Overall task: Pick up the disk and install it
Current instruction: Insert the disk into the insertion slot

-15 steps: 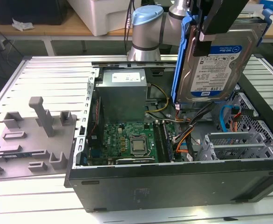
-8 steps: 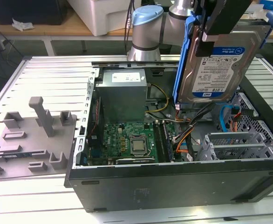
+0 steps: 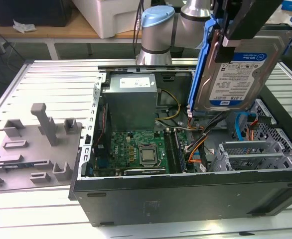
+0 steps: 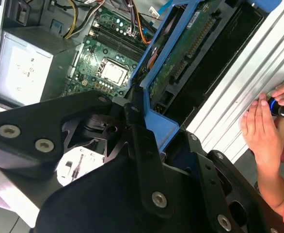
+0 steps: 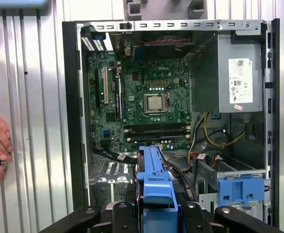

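The gripper [image 3: 241,31] had its jaws closed on the upper end of the disk [image 3: 234,74] and held it clear in the air, tilted, label side toward the exterior view, above the corner of the open computer case [image 3: 186,199] at the exterior view's right. In the first wrist view the disk [image 5: 154,177] appeared edge-on, its blue carrier frame pinched between the black fingers [image 5: 196,216]. In the second wrist view its green circuit-board side [image 4: 193,48] faced the camera. Below it lay a perforated metal drive cage [image 3: 258,154]. A tangle of orange, black and blue cables [image 3: 201,144] ran across the space between that cage and the motherboard [image 3: 136,149]. A blue plastic latch [image 5: 241,189] sat on a separate metal bay at the far side of the case. The grey power supply box [image 3: 131,99] with its white sticker filled the far corner of the case, next to the processor socket [image 3: 147,156]. The case rested on a slatted metal table [image 3: 16,89], where a grey moulded fixture [image 3: 36,144] stood well apart at the exterior view's left. A person's hand [image 4: 265,131] rested on the slats beside the case, with a small dark object with a blue end at its fingertips.
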### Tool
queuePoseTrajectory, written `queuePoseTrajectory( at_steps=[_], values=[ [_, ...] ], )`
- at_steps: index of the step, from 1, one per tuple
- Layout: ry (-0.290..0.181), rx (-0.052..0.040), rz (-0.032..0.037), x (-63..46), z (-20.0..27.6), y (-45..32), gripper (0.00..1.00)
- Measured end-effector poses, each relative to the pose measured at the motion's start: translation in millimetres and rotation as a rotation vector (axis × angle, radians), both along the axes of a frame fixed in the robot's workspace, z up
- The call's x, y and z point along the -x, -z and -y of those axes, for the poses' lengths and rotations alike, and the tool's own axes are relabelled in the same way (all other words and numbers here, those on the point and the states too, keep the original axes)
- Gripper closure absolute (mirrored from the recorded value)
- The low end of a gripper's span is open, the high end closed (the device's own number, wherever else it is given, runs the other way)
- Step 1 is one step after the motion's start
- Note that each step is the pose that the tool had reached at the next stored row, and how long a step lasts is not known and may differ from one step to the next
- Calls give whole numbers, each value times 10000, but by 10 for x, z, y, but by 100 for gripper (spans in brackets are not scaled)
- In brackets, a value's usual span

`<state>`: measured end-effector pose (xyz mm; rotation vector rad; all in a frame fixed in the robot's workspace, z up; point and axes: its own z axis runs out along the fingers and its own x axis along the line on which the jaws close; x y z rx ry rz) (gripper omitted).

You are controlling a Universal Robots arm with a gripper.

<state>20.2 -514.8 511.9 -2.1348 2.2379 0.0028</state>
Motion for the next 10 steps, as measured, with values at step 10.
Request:
queuePoseTrajectory(
  at_steps=[10],
  values=[
    [-26,0,-78,-201,118,24,63]
  ],
)
